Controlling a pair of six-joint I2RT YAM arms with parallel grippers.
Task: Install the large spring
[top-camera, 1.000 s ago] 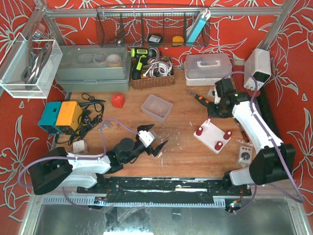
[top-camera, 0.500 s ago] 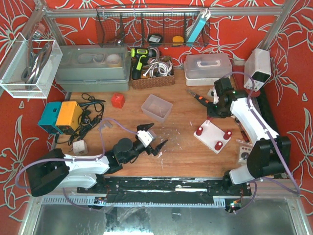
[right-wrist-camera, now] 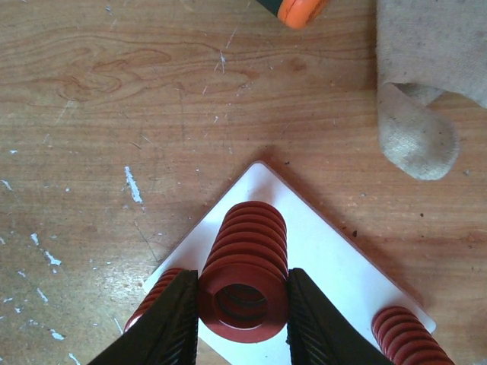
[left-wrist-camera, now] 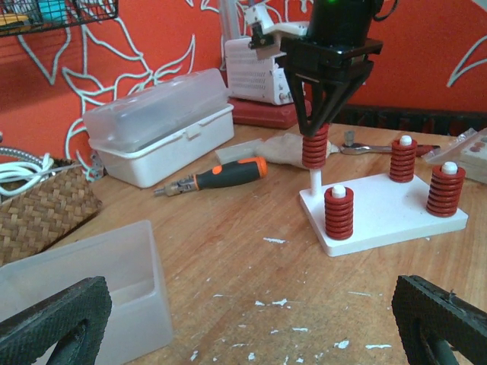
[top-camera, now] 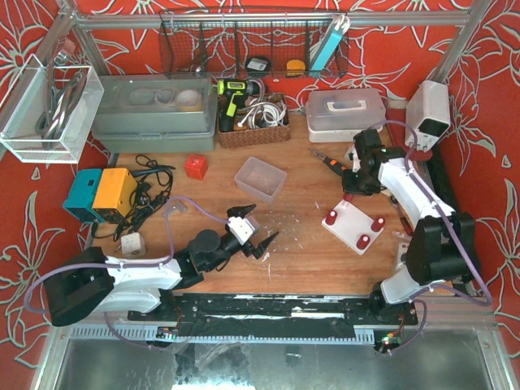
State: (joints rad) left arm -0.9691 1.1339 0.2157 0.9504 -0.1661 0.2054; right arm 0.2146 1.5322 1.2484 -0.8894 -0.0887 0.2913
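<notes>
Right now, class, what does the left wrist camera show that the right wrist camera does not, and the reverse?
Only the left wrist view shows the white post under the held spring, the lidded white box and the clear tub. Only the right wrist view looks down into the spring's hollow centre. Both show that red spring gripped between the right arm's jaws, the white plate, other springs seated on it, and some of the orange-handled screwdriver.

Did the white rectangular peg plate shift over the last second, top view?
No. The white rectangular peg plate lies where it did, same gap to the orange-handled screwdriver beyond it.
</notes>
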